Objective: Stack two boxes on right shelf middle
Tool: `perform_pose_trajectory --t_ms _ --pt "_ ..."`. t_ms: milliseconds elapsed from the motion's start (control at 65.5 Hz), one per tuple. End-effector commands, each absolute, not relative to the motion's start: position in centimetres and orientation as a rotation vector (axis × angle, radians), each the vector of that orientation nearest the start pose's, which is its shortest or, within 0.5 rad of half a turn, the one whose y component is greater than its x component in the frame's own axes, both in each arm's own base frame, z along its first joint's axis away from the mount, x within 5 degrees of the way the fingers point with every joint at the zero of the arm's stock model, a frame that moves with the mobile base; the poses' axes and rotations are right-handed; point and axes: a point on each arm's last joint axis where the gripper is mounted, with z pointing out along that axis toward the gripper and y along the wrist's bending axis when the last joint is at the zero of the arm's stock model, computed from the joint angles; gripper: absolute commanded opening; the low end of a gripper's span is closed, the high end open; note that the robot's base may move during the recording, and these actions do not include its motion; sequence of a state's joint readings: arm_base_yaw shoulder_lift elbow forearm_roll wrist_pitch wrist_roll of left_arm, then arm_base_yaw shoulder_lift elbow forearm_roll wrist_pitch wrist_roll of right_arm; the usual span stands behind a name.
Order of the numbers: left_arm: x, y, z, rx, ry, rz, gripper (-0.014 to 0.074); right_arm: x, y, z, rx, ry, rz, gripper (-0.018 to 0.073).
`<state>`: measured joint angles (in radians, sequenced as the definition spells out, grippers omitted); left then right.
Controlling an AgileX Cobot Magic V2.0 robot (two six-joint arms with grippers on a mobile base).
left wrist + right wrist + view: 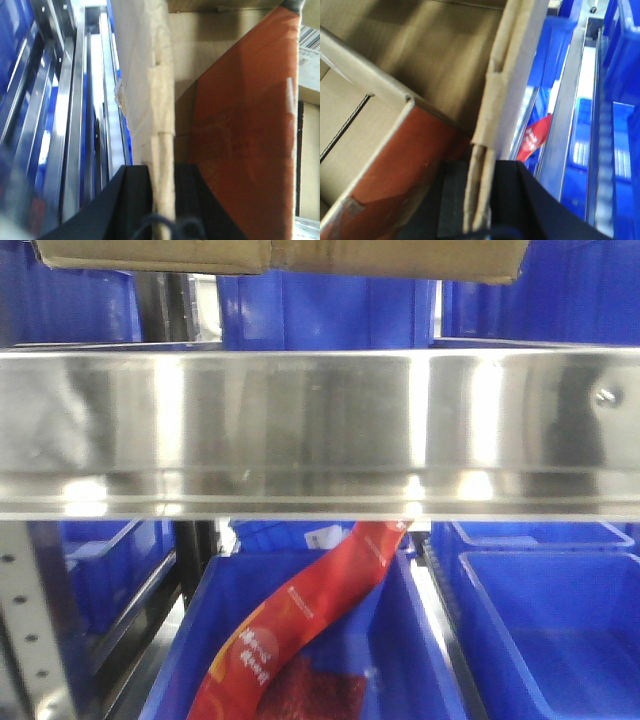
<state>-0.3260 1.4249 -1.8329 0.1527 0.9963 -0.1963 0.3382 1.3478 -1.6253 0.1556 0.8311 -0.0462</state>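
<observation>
A brown cardboard box (280, 255) hangs above the shiny steel shelf (320, 420); only its underside shows at the top of the front view. In the left wrist view my left gripper (162, 200) is shut on the box's upright side wall (162, 100), one black finger on each side. My right gripper (479, 200) is likewise shut on the opposite doubled wall (507, 75). The open inside of the box, with a reddish-brown flap (240, 125), lies between them. Neither gripper shows in the front view.
Blue plastic bins (320, 310) stand on the shelf behind the box. More blue bins (560, 640) sit on the level below; one holds a long red packet (300, 630). A perforated rack upright (30, 620) is at the lower left.
</observation>
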Motion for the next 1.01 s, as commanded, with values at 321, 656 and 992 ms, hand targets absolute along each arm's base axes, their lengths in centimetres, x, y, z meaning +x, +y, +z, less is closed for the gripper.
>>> perform_pose_trajectory --t_ms 321,656,992 --pt "27.29 -7.95 51.72 0.135 1.963 -0.165 -0.0111 26.06 10.06 48.53 -0.356 1.961 0.353 -0.0153" --pt "27.29 -7.95 51.72 0.135 1.963 -0.165 -0.0111 26.06 10.06 48.53 -0.356 1.961 0.353 -0.0153" --pt "27.29 -7.95 51.72 0.135 1.963 -0.165 -0.0111 26.06 10.06 48.53 -0.356 1.961 0.353 -0.0153"
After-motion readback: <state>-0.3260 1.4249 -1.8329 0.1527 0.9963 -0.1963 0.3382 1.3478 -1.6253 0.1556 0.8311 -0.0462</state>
